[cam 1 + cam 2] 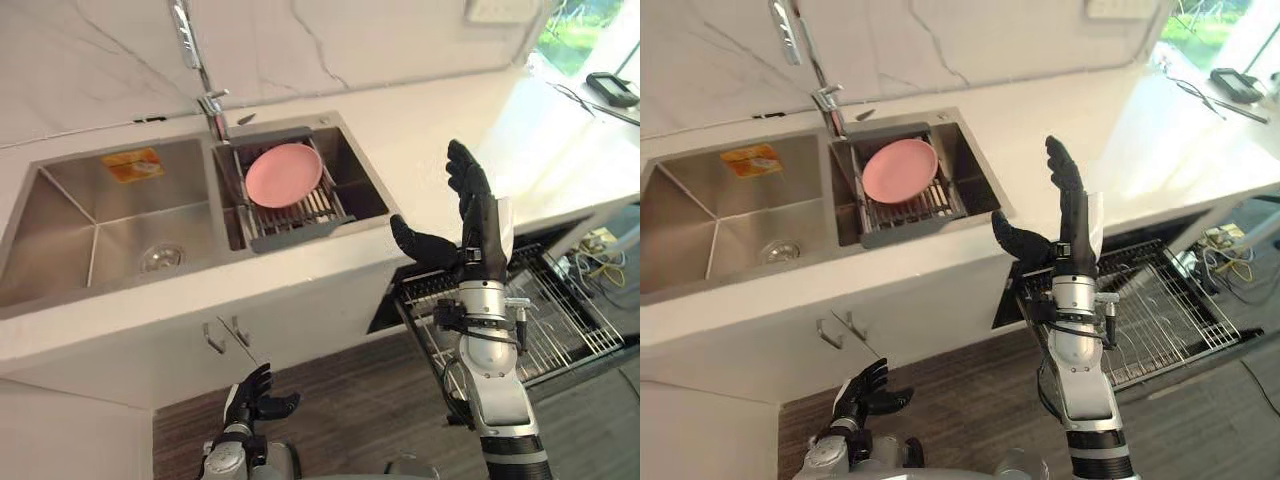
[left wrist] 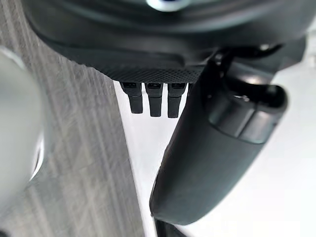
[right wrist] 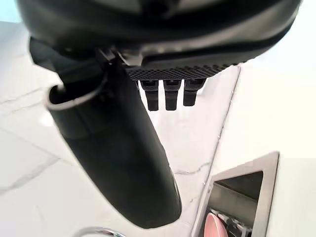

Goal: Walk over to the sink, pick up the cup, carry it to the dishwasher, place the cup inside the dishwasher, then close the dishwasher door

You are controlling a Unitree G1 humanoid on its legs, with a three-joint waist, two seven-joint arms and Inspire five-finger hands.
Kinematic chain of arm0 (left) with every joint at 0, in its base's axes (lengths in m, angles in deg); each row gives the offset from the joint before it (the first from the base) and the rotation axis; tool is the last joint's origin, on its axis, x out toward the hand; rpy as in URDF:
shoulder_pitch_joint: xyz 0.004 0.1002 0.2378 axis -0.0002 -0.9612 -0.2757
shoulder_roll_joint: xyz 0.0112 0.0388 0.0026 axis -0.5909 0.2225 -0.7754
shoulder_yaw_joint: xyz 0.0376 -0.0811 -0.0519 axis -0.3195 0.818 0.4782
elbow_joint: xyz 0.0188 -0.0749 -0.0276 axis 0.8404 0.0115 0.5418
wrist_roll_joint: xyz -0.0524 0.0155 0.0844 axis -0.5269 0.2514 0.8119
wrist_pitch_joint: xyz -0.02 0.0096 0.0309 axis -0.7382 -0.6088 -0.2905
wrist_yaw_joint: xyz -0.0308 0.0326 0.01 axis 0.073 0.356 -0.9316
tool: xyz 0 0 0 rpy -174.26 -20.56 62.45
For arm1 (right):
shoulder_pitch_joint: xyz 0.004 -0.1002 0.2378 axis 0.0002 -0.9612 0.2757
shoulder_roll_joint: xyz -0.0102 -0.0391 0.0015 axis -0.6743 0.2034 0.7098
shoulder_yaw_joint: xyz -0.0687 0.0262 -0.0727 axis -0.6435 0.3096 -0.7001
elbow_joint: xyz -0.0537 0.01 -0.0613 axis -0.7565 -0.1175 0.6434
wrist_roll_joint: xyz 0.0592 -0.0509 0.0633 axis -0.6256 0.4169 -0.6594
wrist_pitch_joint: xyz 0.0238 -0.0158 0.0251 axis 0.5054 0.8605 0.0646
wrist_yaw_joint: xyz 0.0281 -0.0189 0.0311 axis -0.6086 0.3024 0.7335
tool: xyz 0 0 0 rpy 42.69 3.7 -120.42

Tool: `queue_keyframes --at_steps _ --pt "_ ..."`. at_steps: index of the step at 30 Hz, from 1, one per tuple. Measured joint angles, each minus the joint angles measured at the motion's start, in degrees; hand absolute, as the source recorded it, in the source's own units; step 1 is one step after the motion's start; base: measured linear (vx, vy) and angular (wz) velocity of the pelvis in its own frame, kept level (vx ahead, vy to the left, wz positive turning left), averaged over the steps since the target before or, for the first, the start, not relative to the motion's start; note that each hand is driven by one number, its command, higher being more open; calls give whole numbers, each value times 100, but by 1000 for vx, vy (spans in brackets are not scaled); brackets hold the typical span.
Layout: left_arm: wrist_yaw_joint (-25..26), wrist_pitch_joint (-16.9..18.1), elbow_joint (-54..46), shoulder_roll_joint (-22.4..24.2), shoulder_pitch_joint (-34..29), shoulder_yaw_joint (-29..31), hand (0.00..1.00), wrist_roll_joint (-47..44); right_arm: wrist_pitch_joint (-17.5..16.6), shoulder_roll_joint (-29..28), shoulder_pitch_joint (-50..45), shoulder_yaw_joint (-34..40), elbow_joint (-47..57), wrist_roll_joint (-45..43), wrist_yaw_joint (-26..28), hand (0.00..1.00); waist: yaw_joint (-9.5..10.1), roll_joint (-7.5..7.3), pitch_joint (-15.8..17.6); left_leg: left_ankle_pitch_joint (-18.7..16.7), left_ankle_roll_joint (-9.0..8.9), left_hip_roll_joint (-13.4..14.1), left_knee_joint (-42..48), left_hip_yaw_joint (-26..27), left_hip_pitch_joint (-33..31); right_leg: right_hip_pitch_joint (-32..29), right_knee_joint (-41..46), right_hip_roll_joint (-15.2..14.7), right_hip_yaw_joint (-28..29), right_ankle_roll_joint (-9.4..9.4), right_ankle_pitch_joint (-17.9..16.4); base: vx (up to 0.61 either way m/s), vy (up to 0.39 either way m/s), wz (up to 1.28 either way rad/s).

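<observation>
Pose | right hand (image 1: 478,228) raised, fingers (image 1: 466,172) straight | left hand (image 1: 249,398) low, relaxed

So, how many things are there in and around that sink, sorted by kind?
Pink plate: 1
Grey drain rack: 1
Sink basins: 2, left and right
Tap: 1
Orange label: 1
Dishwasher rack: 1
Total: 7
</observation>
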Motion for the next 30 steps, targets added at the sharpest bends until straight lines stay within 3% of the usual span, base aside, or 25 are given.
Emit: queue_keyframes --at_steps 3,5,6,7,9,12,13,17,18,20,21,22,24,30 --pt "9 -11 -2 -49 -81 -6 90 4 19 42 17 0 -46 35 20 90 -70 36 5 8 -4 36 -368 -458 354 -378 -301 703 368 -131 -615 354 -18 87" --pt "9 -19 1 -44 -78 -30 90 4 20 136 59 2 -47 35 61 90 -127 52 13 -9 -35 110 -508 -733 488 -777 -732 1157 562 -198 -653 354 -137 81" --pt "0 -17 5 -47 -72 -89 90 9 20 229 82 19 -44 32 75 90 -146 37 2 -100 -286 136 -464 -848 539 -901 -1477 1411 660 -165 -350 396 -183 72" --pt "-22 -17 4 -119 -83 -130 90 15 20 278 80 27 -38 31 75 90 -172 -26 -25 -212 -475 49 -402 -889 593 -897 -2042 1437 754 -210 549 343 -140 83" --pt "-21 -58 201 111 -8 -193 90 68 64 470 51 59 -81 31 75 90 -133 386 -141 -241 -661 327 -401 -1087 647 -697 -2014 1585 582 -277 480 298 -99 42" --pt "-2 -84 226 271 13 -197 90 67 102 463 -135 325 -73 24 70 90 -193 524 -194 -10 -819 528 -448 -1098 636 -331 -2439 1669 249 -340 444 247 -117 43" --pt "-5 -84 237 264 -24 -186 90 66 125 456 -192 386 -73 17 69 90 -201 530 -191 -2 -824 582 -328 -1078 635 -190 -2554 1698 178 -354 448 185 -107 54" --pt "-288 -408 207 153 -117 -98 90 132 147 374 -311 420 270 -29 68 90 -195 631 -55 -33 -760 1026 1646 -655 66 865 -3530 1955 25 -452 643 108 -35 17" --pt "-374 -414 199 71 -131 -104 90 199 100 303 -291 390 456 -30 49 90 -164 639 -62 -240 -722 1026 1592 -585 -130 891 -3659 1948 74 -462 685 34 61 -15" --pt "-496 -389 169 29 -138 -121 90 294 2 219 -261 384 512 -36 -16 90 -127 623 -51 -286 -638 910 1019 -613 -305 892 -3743 1917 169 -472 709 6 107 -20" --pt "-565 -379 126 -32 -129 -275 90 442 -4 187 -258 388 470 -78 -19 90 -126 639 -15 73 -546 753 289 -807 -394 885 -3729 1895 218 -415 709 3 176 -23" --pt "-633 -419 88 -37 -110 -298 90 436 -3 140 -257 368 408 -82 -20 90 -91 617 -2 279 -558 688 178 -814 -306 871 -3678 1870 322 -373 687 -5 176 -14" --pt "-823 -435 -25 -161 -112 -323 90 454 4 73 -288 308 346 -85 -4 90 -130 465 88 521 -473 490 -217 -727 -140 858 -3739 1825 728 -213 801 -13 93 -6" --pt "-806 -465 98 -128 -58 -249 90 441 19 62 -307 283 323 -80 20 90 -131 441 99 650 -465 387 -640 -507 73 731 -3746 1778 992 -179 843 -23 28 -20"
